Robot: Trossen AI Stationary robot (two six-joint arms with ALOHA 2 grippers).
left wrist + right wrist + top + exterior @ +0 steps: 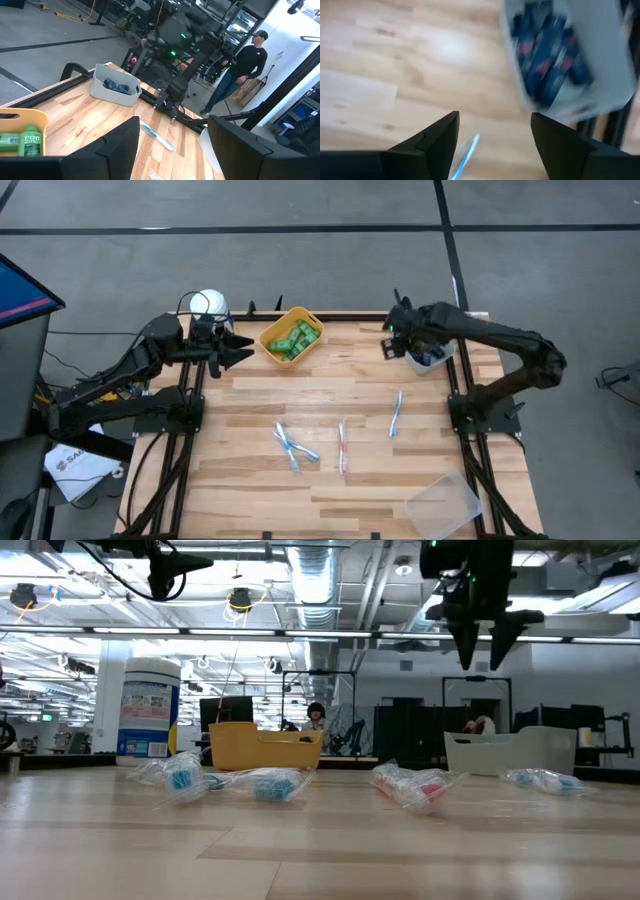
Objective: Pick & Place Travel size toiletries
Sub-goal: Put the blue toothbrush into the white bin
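Several wrapped toothbrushes lie flat on the table: two blue ones (293, 446) crossed at the near left, a pink one (342, 447) mid-table, and a blue one (396, 413) toward the right. Green bottles (293, 340) fill the yellow bin (271, 338); dark navy tubes (547, 60) fill the grey bin (443, 363). My right gripper (387, 343) hangs open, high over the table beside the grey bin's left side, empty. My left gripper (243, 347) is open and empty, held level at the far left edge just left of the yellow bin.
A large white-lidded canister (208, 305) stands at the far left corner behind my left arm. A clear bin (445, 503) sits at the near right corner. A person (240, 70) stands beyond the table's right side. Bare wood lies across the table's middle (330, 385).
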